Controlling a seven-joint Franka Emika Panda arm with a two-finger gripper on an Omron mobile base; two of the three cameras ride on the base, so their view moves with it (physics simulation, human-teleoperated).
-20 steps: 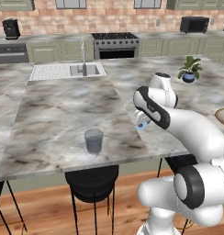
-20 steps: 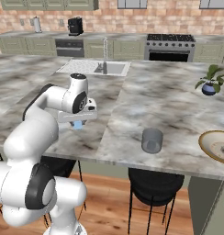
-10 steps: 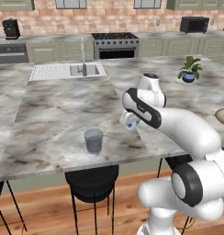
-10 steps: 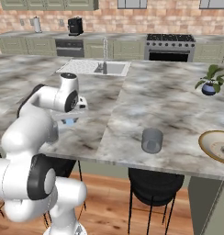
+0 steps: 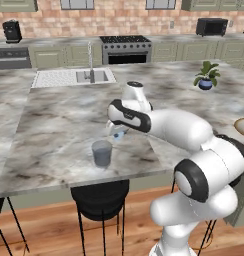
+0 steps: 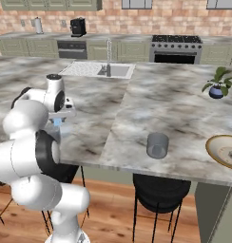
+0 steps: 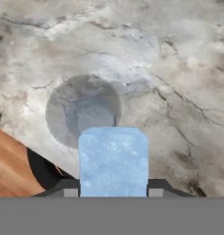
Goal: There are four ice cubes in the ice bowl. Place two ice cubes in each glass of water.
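Observation:
My gripper [image 5: 118,134] is shut on a pale blue ice cube [image 5: 119,135] and hangs just above and to the right of a glass of water [image 5: 101,152] near the counter's front edge. In the hand view the ice cube [image 7: 114,160] sits between the fingertips [image 7: 156,187], and the glass [image 7: 81,110] lies below, just ahead of the cube. In the right base view the gripper [image 6: 57,119] is at the left, and another glass [image 6: 157,144] stands far to its right. The ice bowl [image 6: 214,148] rests at the counter's right end; its contents are too small to tell.
A potted plant [image 5: 206,80] stands at the back right of the marble counter [image 5: 59,125]. The sink [image 5: 74,76] with its tap is at the back left. Black stools [image 5: 101,197] stand below the front edge. My own arm crosses the counter's middle.
The arm has swung left across the counter with the ice cube in its grip, from mid-counter to beside the front-left glass. Glasses and bowl have stayed put.

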